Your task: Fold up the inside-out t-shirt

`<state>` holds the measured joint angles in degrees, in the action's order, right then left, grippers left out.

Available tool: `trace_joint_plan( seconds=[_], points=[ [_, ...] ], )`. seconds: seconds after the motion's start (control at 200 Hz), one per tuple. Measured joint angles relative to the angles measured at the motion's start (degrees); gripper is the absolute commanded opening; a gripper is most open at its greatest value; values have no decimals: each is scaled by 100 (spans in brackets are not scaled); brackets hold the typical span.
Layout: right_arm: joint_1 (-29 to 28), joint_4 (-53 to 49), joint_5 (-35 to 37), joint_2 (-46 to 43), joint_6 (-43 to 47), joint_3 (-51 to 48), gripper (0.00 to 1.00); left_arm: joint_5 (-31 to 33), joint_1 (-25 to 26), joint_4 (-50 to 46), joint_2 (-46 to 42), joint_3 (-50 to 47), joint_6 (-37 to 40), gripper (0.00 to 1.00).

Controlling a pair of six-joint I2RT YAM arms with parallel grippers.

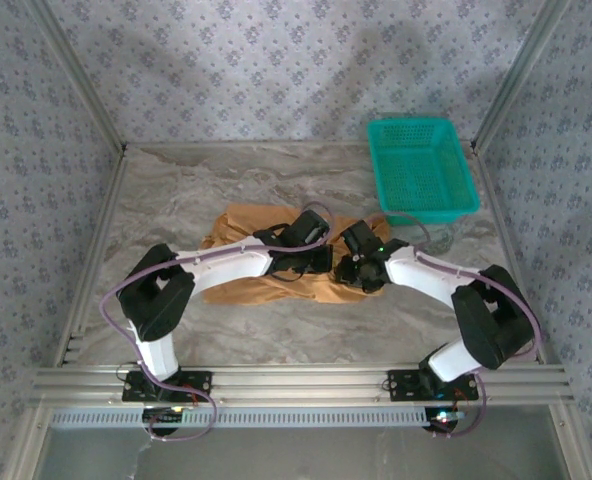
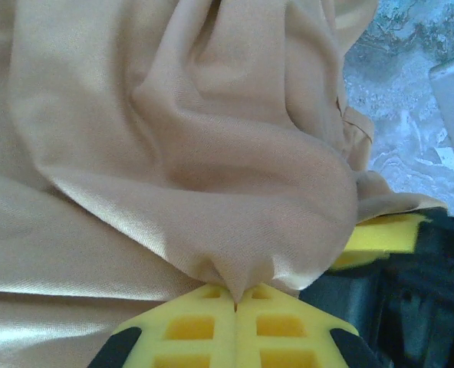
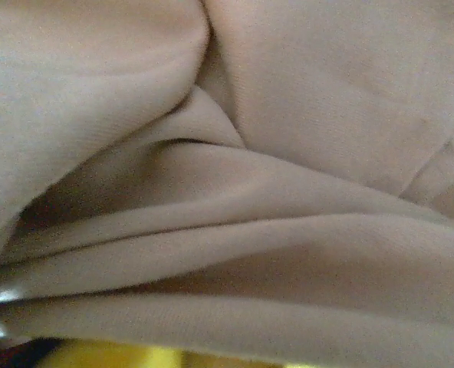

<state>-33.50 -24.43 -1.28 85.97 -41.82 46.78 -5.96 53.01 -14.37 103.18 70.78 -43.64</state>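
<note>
The inside-out t-shirt (image 1: pixel 244 226) lies bunched in a tan-orange heap in the middle of the marble table (image 1: pixel 176 180). Both arms reach inward and meet over its right end. My left gripper (image 2: pixel 236 297) is shut, its yellow fingers pinching a puckered fold of the t-shirt (image 2: pixel 212 153); from above the left gripper (image 1: pixel 316 258) sits on the cloth. My right gripper (image 1: pixel 354 265) is close beside it, and one of its yellow fingers (image 2: pixel 382 234) pokes out under the cloth. Folds of the t-shirt (image 3: pixel 235 230) drape over the right jaws and hide them, apart from a yellow sliver.
A teal mesh basket (image 1: pixel 421 168) stands at the back right, near the shirt's right end. Aluminium frame rails (image 1: pixel 296 382) run along the near edge and up the sides. Bare table (image 1: pixel 176 180) lies left of and behind the shirt.
</note>
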Motion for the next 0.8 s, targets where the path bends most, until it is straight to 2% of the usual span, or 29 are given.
trace_joint_plan(
  seconds=[0.05,0.225,0.54,0.64,0.799],
  points=[
    [15,-17,-4,0,33,9,0,2,-2,-7,0,0,2,0],
    [35,-337,4,-315,114,323,0,39,-57,-63,0,0,4,0],
    [96,-553,-205,-2249,592,702,0,37,-428,-81,-79,-24,4,0],
    [101,-315,-380,-2752,748,444,0,-4,-483,-74,-76,-26,2,0],
    [101,-59,-522,-3504,791,-553,0,-79,-535,-31,-50,-28,-9,0]
  ],
)
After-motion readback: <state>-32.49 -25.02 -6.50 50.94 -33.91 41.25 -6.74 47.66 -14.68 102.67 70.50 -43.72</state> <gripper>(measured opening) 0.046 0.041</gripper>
